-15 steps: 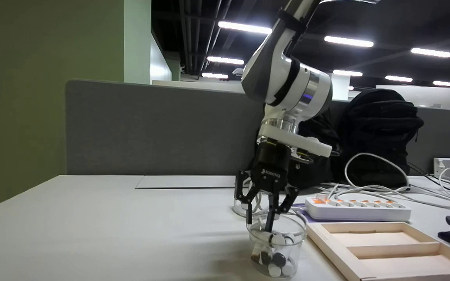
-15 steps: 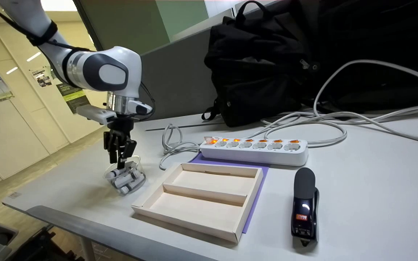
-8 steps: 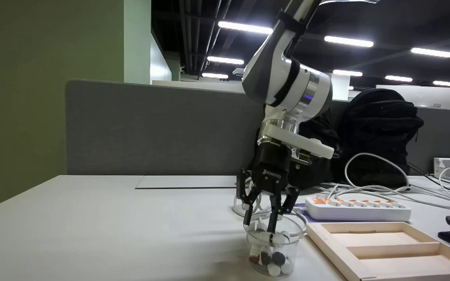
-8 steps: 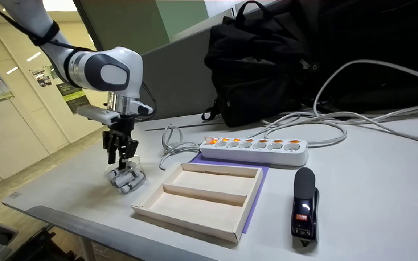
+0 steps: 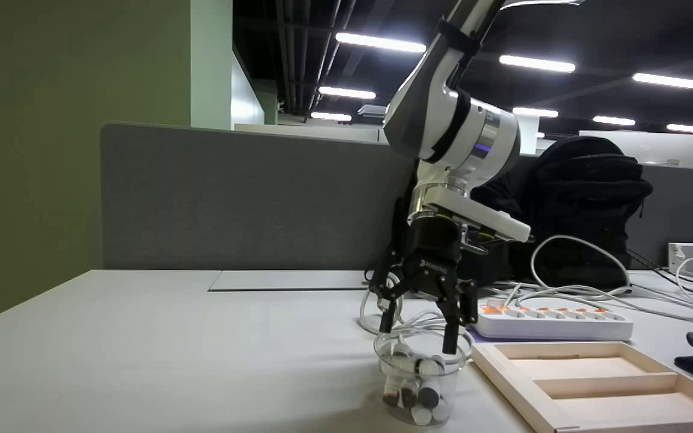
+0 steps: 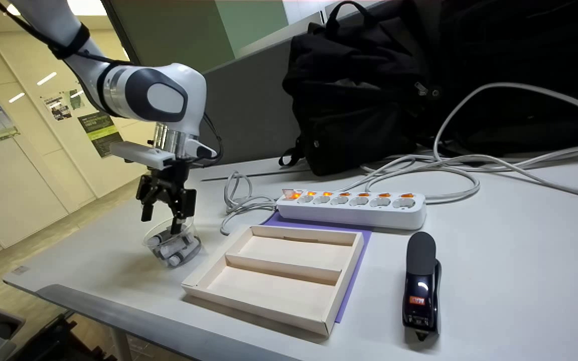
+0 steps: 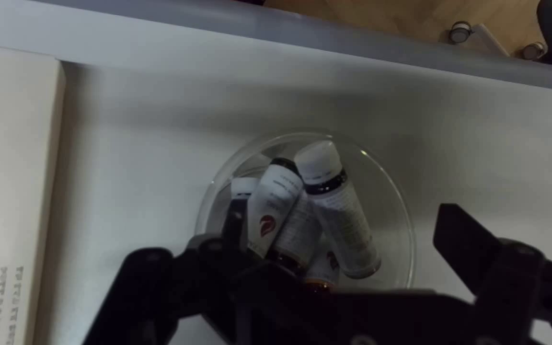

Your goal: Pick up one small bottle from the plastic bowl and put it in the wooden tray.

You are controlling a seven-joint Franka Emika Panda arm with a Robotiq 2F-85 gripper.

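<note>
Nearest us in an exterior view, the wooden tray (image 6: pixel 255 309) lies on the desk (image 6: pixel 510 281), over part of a purple sheet (image 6: pixel 286 222) and split into two compartments; a black stapler (image 6: pixel 421 286) rests apart from it, on the right of that view. A little farther back, just beside the tray, we see the plastic bowl (image 7: pixel 393 225) standing upright, the small bottles (image 7: pixel 340 215) heaped in it and leaning across one another. Above it the gripper (image 6: pixel 161 222) points downward with its jaws spread well apart; in the wrist view we find one jaw over the bottles and the other out past the rim (whether a tip dips into the bowl or touches it, we cannot tell). Behind the tray, and close to it, sits a white power strip (image 6: pixel 349 214). Beyond that we have a black backpack (image 6: pixel 349 100) in front of a grey partition (image 6: pixel 244 110), and farthest away some posters (image 6: pixel 101 138) on a pale wall (image 6: pixel 58 143)
</note>
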